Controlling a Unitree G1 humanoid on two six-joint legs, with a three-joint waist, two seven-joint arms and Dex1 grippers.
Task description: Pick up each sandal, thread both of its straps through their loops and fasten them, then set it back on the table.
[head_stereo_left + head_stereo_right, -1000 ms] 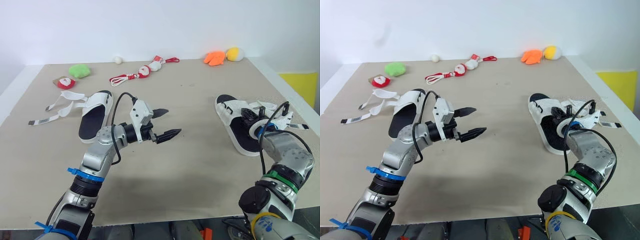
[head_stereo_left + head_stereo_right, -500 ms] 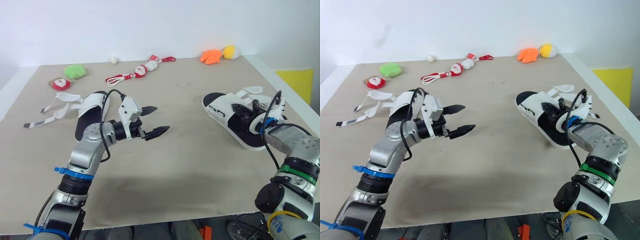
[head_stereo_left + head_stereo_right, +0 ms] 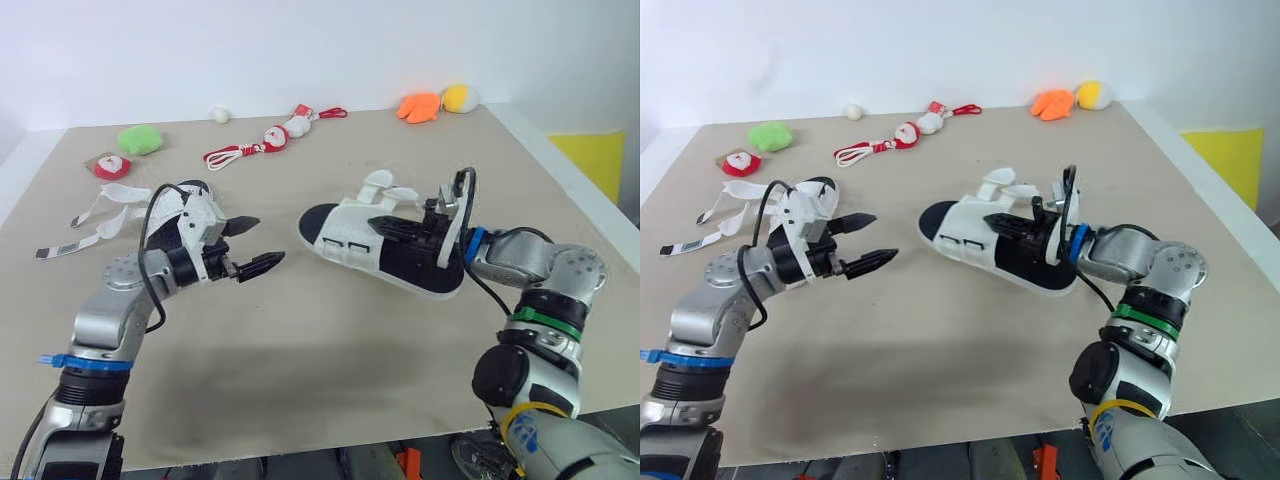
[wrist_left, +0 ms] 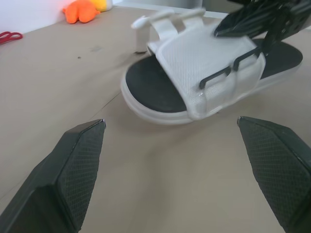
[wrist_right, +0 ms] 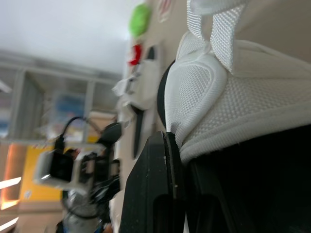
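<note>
The right gripper (image 3: 385, 230) clamped the likely light, stiff-soled sandal (image 3: 345, 236) by its side, while the left gripper (image 3: 266, 240) gaped wide for its 2 floppy straps (image 3: 385, 185).

**Two white sandals, both unfastened**

The middle sandal (image 3: 350, 235) has a white mesh upper over a black footbed. It sits near the table's centre, toe toward 9 o'clock and heel toward 3 o'clock, pinched by the right gripper (image 3: 388, 228). Its two straps (image 3: 385, 185) curl loose on the 12 o'clock side, outside the black loops (image 4: 224, 74). The other sandal (image 3: 178, 207) lies at 9 o'clock, its splayed straps (image 3: 100, 210) trailing farther toward 9 o'clock.
</note>
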